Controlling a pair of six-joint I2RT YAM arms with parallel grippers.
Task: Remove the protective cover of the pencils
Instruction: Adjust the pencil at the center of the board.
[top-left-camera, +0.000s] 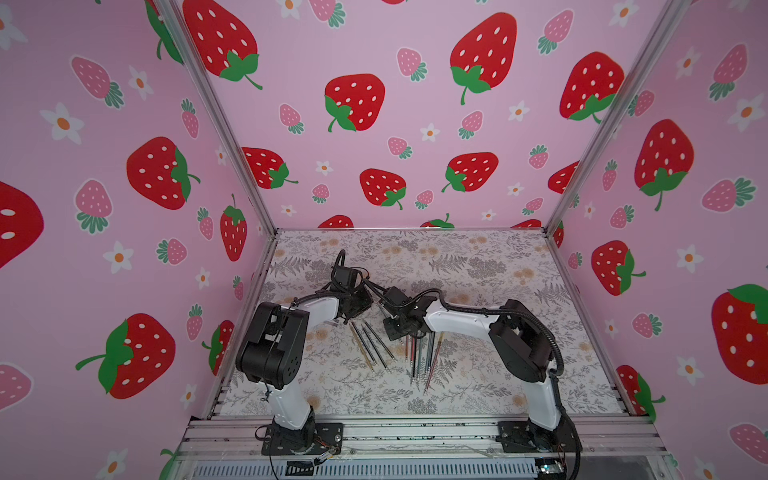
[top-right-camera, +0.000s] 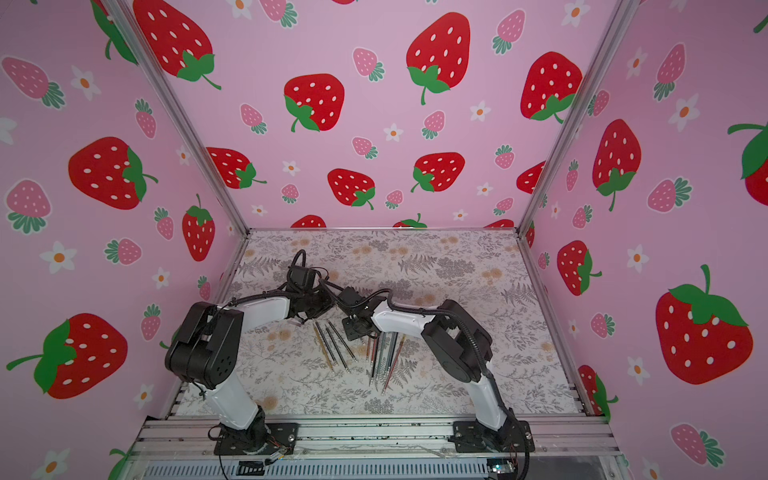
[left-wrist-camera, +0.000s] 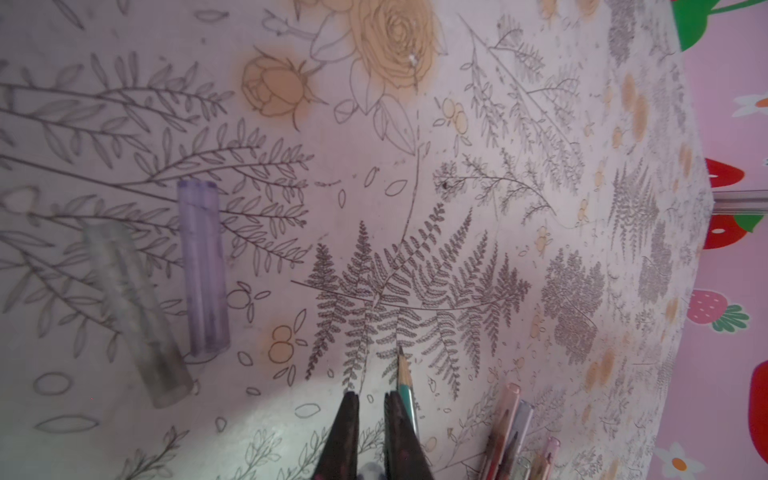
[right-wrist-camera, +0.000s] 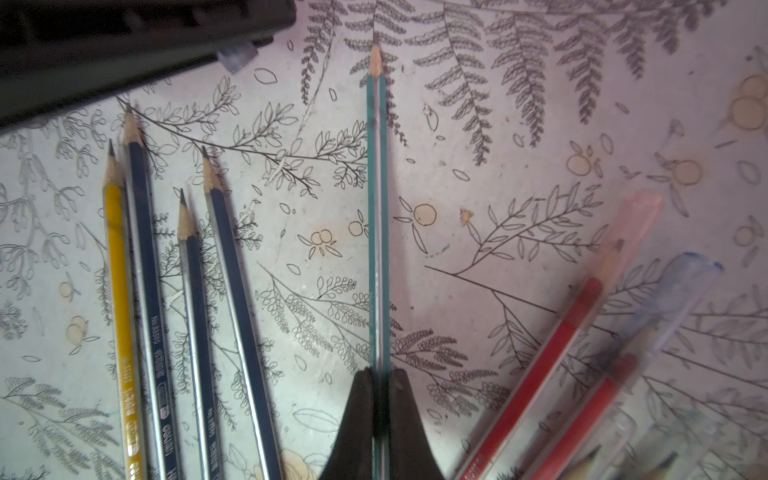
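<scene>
The right gripper (right-wrist-camera: 381, 374) is clamped on the shaft of a slim, silver-striped wooden teal pencil (right-wrist-camera: 377, 216). The pencil's long axis runs straight out from the jaws. Its sharpened tip is bare, with no cover on it. That tip points past the left gripper (left-wrist-camera: 371, 397), whose 2 black fingers (left-wrist-camera: 347, 432) stand nearly together. The tip lies just beside 1 finger, outside the narrow gap. In the right wrist view a pale violet stub shows at the edge of that gripper's body. Whether it is a cover pinched there I cannot tell.

This pencil looks finished, so I judge the next move is to lay it with the 4 bare-tipped pencils (right-wrist-camera: 151, 299). These are 1 yellow and 3 dark blue, lying roughly parallel on 1 side of it. They are near enough that the held shaft could knock them.

On the other side, angled across, lie red pencils (right-wrist-camera: 550, 353) wearing a pink translucent plastic cap (right-wrist-camera: 636, 224) and a blue-tinted clear cap (right-wrist-camera: 681, 291). Those remain to be done, and the right arm is nearer them.

2 loose covers rest on the floral-printed tabletop (left-wrist-camera: 498, 124), well apart from the left gripper and out of the way. They are a violet translucent tube (left-wrist-camera: 203, 270) and a grey-clear tube (left-wrist-camera: 137, 311).
</scene>
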